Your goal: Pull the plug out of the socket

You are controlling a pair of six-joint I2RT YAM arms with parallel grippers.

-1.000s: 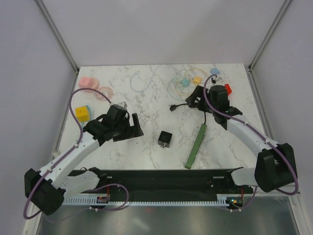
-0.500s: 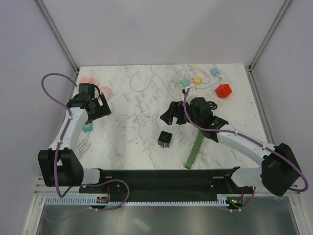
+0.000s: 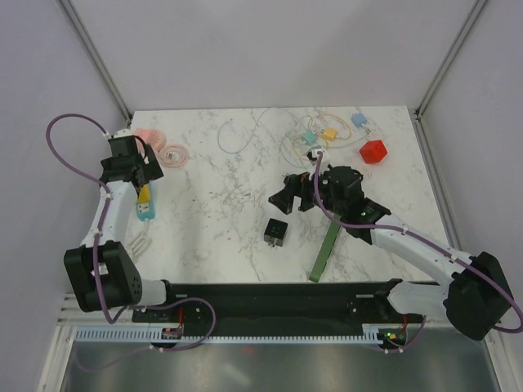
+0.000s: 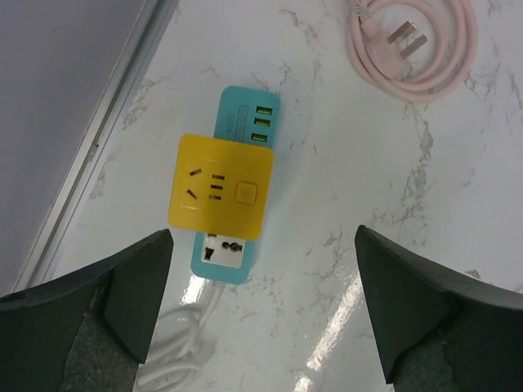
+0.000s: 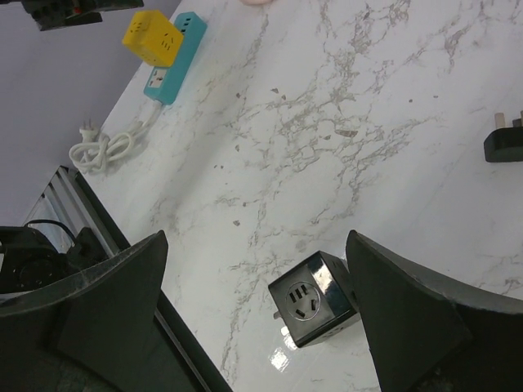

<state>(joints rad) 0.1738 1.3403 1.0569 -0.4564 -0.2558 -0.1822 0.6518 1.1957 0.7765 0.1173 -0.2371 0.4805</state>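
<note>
A yellow cube plug sits plugged into a teal power strip at the table's left edge; the cube plug and the strip also show in the top view. My left gripper hangs above them, open and empty. It appears in the top view. My right gripper is open and empty above a black cube socket mid-table, and it shows in the top view.
The strip's white cord coils near the left edge. A pink cable lies behind the strip. A green power strip, a red cube, a loose black plug and several coloured cables lie on the right half.
My left arm swung from mid-table to the far left, over the teal strip. My right arm moved from the back right toward the centre, over the black cube.
</note>
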